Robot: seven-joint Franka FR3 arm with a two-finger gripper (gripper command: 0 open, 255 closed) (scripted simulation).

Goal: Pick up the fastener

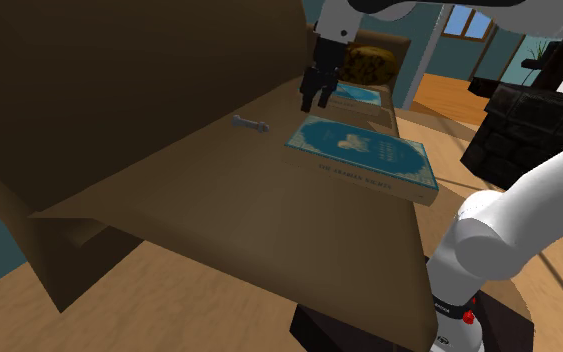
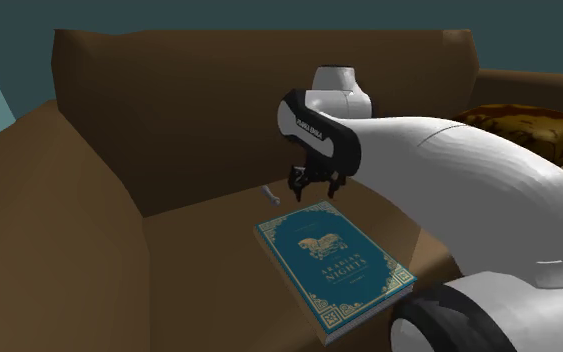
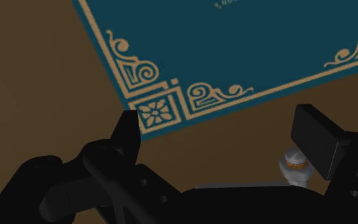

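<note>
Hanging above the brown sofa seat [image 2: 194, 250], the gripper [image 3: 222, 124] holds its jaws wide apart with nothing between them. In the wrist view the two black fingers [image 3: 128, 130] frame bare seat and the ornamented corner of a teal book [image 3: 247, 44]. Neither finger touches the cover.

Just beside the right-hand finger, and partly hidden by it, lies a small grey metal piece with a rounded head, apparently the fastener [image 3: 293, 160]. It rests on the seat, and the fingers do not clasp it.

In the shoulder view the gripper [image 1: 316, 97] points down over the book's far edge. The fastener [image 1: 251, 124] lies flat on the seat [image 1: 219, 200] to that view's left of it, near the book [image 1: 364, 155] but apart from it.

In the second exterior view the fastener [image 2: 271, 195] sits close to the foot of the sofa's backrest, just beyond the far corner of the book [image 2: 331, 262]. It is to that view's left of the gripper [image 2: 314, 185].

The book lies flat, cover up, with gold borders and lettering.

Further along the seat in the shoulder view lies a second teal book [image 1: 357, 95], and past it a brown patterned cushion [image 1: 372, 62]. The white arm [image 2: 469, 190] reaches in from the second exterior view's right.
</note>
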